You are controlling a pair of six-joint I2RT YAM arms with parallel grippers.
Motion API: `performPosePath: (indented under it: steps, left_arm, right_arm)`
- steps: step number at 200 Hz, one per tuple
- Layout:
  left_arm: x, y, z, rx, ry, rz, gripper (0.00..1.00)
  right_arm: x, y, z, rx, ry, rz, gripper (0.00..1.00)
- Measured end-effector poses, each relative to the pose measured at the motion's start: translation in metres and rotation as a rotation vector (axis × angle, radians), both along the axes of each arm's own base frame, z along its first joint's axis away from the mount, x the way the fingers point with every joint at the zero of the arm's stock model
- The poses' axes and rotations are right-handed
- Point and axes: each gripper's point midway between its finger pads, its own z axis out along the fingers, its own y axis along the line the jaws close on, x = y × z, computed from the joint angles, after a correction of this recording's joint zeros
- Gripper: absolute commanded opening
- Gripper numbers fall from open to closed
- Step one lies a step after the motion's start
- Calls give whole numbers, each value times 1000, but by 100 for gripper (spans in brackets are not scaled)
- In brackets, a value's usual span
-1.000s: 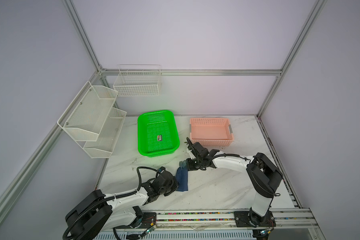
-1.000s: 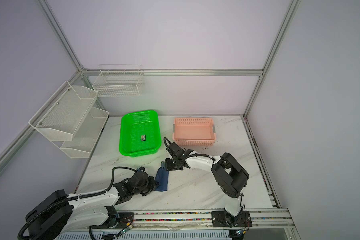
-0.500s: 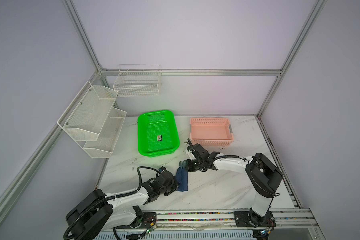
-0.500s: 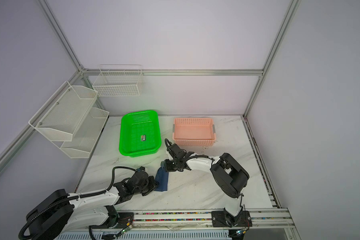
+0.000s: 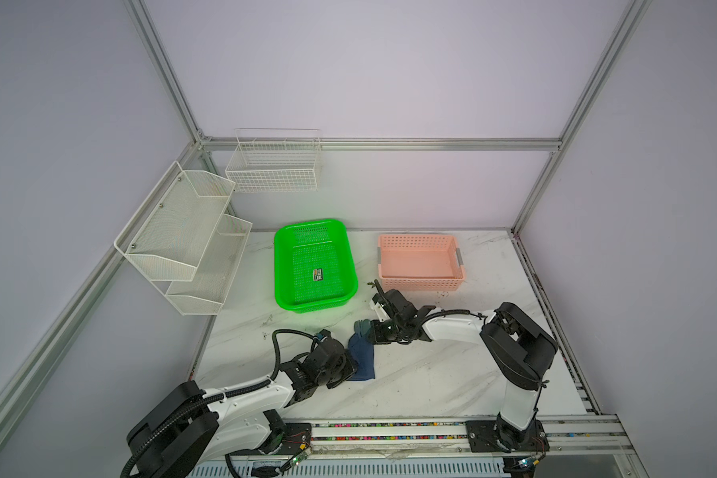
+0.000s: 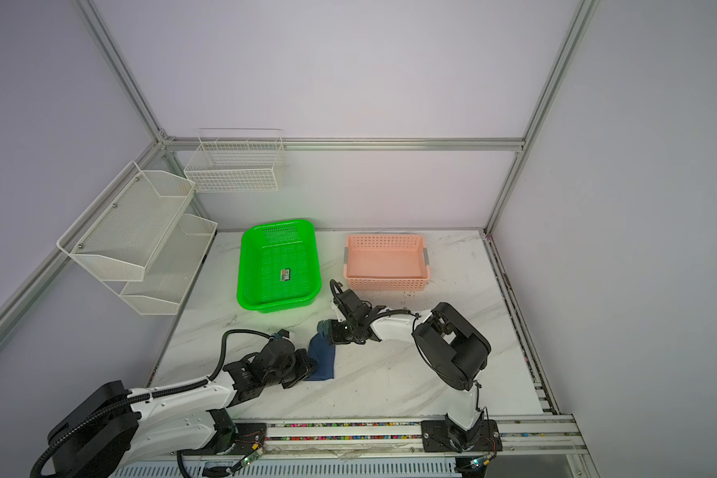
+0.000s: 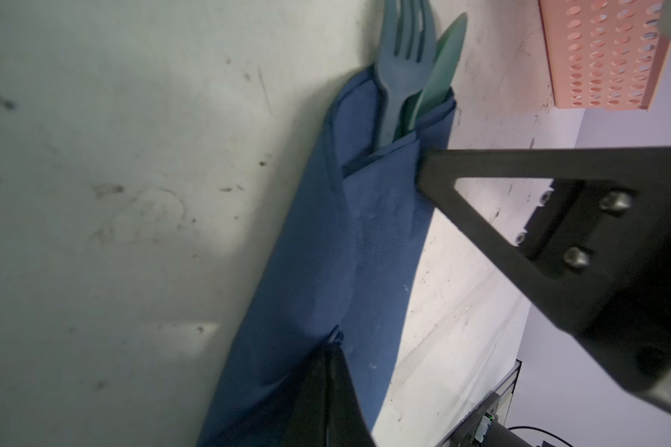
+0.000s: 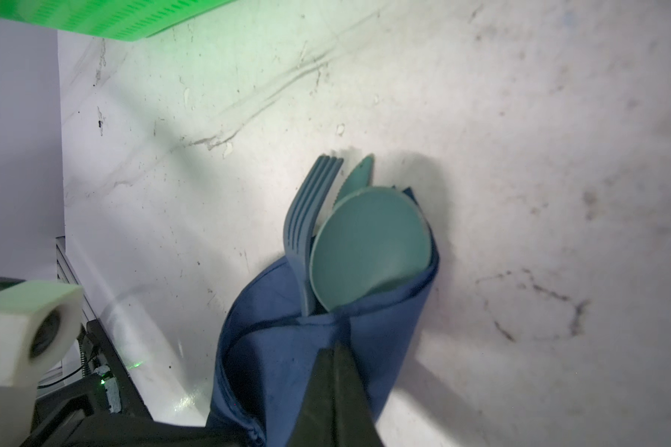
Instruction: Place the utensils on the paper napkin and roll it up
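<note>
In a top view, the rolled napkin [image 5: 363, 360] lies on the desk [image 5: 431, 372] near the green basket's [image 5: 277, 269] front. Left wrist: my left fingers [image 7: 318, 394] pinch its tail, I reckon against unrolling. Right wrist: my right fingers [image 8: 322, 394] clamp the overlap, holding the fork [image 8: 307, 216] and spoon [image 8: 365, 244] in.

- Top views are bright, with even, soft light and everything sharp.
- The green basket [image 5: 314, 265] throws a green glow on the far wall [image 5: 369, 186].
- The left wrist view shows the paper napkin [image 7: 326, 251] kinda smeary, with patchy shadows beside it.
</note>
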Motion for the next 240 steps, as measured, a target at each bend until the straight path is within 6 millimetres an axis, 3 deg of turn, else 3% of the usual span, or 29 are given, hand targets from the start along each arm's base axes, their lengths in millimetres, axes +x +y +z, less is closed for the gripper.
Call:
performPosePath:
  steps: [57,84,154,240]
  left_arm:
    - [17,-18,45,-45,-105,-41,0]
    - [25,-31,54,-58,-125,-69,0]
    - [21,-57,35,-62,-79,-161,0]
    - [13,-72,12,-53,-33,-236,0]
  right_arm:
    - [1,0,0,1,1,-5,5]
    - [1,0,0,5,0,-7,5]
    - [2,3,-1,23,-3,-8,5]
    - [2,7,-1,45,7,-4,5]
